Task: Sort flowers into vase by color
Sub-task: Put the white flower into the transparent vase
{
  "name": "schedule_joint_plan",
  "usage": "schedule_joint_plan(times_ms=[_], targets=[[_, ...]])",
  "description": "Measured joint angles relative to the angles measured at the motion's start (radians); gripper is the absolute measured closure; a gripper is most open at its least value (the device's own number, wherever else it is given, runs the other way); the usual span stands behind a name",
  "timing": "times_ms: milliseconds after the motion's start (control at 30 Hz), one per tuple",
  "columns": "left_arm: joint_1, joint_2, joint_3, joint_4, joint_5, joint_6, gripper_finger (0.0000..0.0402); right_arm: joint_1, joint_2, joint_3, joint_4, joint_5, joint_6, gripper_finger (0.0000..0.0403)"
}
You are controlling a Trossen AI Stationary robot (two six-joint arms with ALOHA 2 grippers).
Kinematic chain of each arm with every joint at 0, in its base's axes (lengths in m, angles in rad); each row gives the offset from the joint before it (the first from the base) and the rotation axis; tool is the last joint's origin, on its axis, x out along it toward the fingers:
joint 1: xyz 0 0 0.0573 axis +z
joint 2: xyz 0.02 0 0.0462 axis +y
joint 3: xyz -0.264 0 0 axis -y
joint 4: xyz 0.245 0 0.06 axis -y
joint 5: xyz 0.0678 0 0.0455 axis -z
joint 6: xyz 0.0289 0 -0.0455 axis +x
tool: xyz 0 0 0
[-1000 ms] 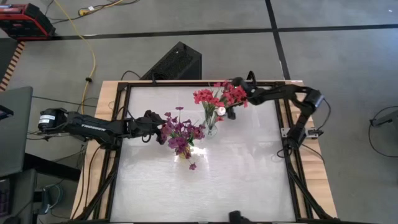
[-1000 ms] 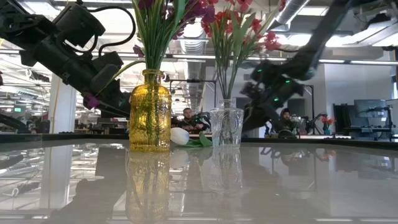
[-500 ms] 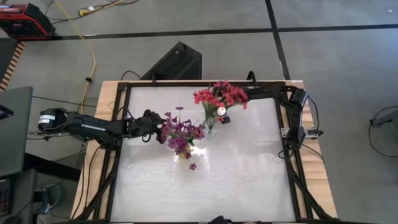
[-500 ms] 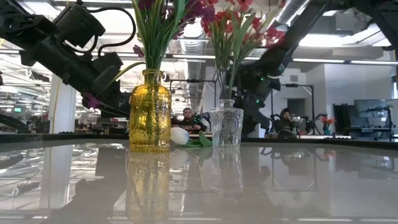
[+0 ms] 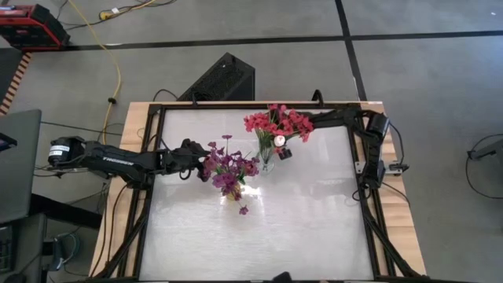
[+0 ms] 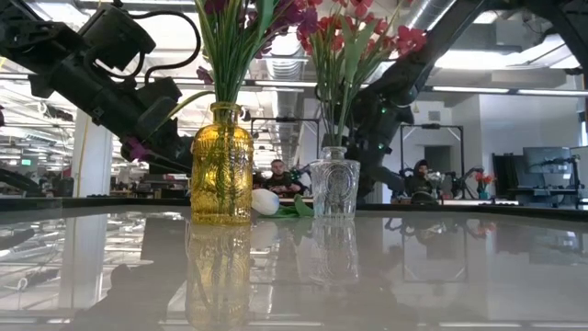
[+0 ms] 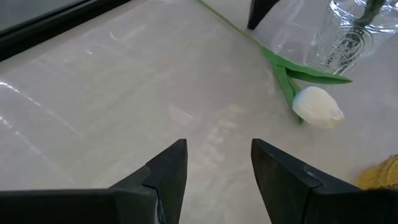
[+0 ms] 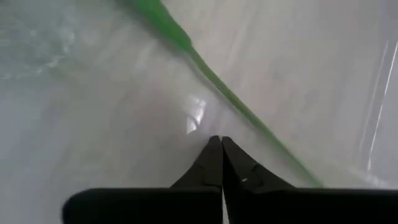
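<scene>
A black box (image 5: 222,79) beside a yellow cable (image 5: 116,59).

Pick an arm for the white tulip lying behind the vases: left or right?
Right, probably. The left gripper is open and faces the white tulip. But the right gripper is already down at the table, shut, the stem lying beside its tips, not between.

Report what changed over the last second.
The right hand came down from the red-pink blooms to the white tabletop by the clear glass vase and shut, beside the white bud's green stem, holding nothing. Unchanged: the left hand, open beside the yellow glass vase of purple flowers; both bouquets; the bud.
</scene>
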Motion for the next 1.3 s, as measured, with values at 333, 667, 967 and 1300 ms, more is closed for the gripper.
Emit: schedule_joint_plan(times_ms=[333, 667, 967, 1300], targets=[[0.000, 0.000, 0.000, -0.010, 0.005, 0.000, 0.0235, -0.076, -0.142, -0.007, -0.341, 0.089, 0.173, 0.0387], [0.000, 0.000, 0.000, -0.002, 0.003, 0.026, 0.0235, -0.128, -0.160, -0.062, -0.046, -0.158, 0.189, 0.0312], [0.000, 0.000, 0.000, -0.010, 0.007, 0.017, 0.0235, -0.083, -0.002, 0.077, 0.058, -0.112, 0.170, 0.0243], [0.000, 0.000, 0.000, -0.014, 0.015, -0.001, 0.0235, -0.051, 0.168, 0.334, -0.224, -0.176, 0.049, 0.0167]])
